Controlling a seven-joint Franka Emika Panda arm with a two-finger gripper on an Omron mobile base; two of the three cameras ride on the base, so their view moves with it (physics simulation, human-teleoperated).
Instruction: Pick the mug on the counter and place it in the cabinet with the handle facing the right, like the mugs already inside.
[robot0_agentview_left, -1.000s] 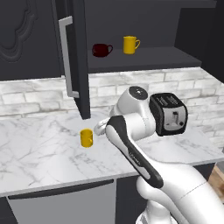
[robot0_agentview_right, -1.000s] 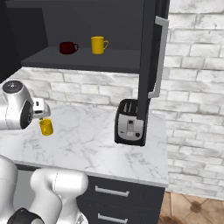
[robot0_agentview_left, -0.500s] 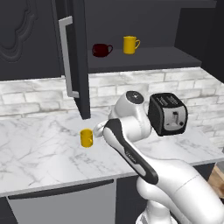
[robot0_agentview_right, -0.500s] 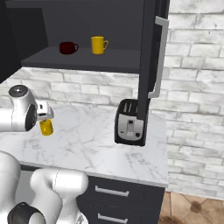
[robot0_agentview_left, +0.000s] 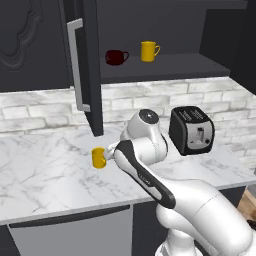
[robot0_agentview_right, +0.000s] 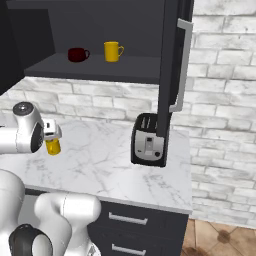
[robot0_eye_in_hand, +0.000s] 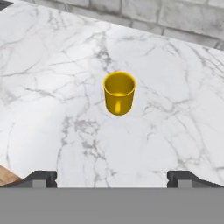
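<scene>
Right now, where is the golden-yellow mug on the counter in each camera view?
Left base view: the mug stands left of centre, just left of the arm.
Right base view: far left, beside the arm's white wrist.
Hand view: upper centre, upright, handle toward the camera.
Shared landmark: the black toaster on the counter.

The counter (robot0_agentview_left: 45, 175) carries the mug (robot0_agentview_left: 99, 158) (upright) and a black toaster (robot0_agentview_left: 192, 131); shelf (robot0_agentview_left: 165, 67) holds two mugs (robot0_agentview_left: 116, 57).

Glossy white rounded arm links, dark grey joint caps, small dark fingers (robot0_eye_in_hand: 42, 177)
</scene>
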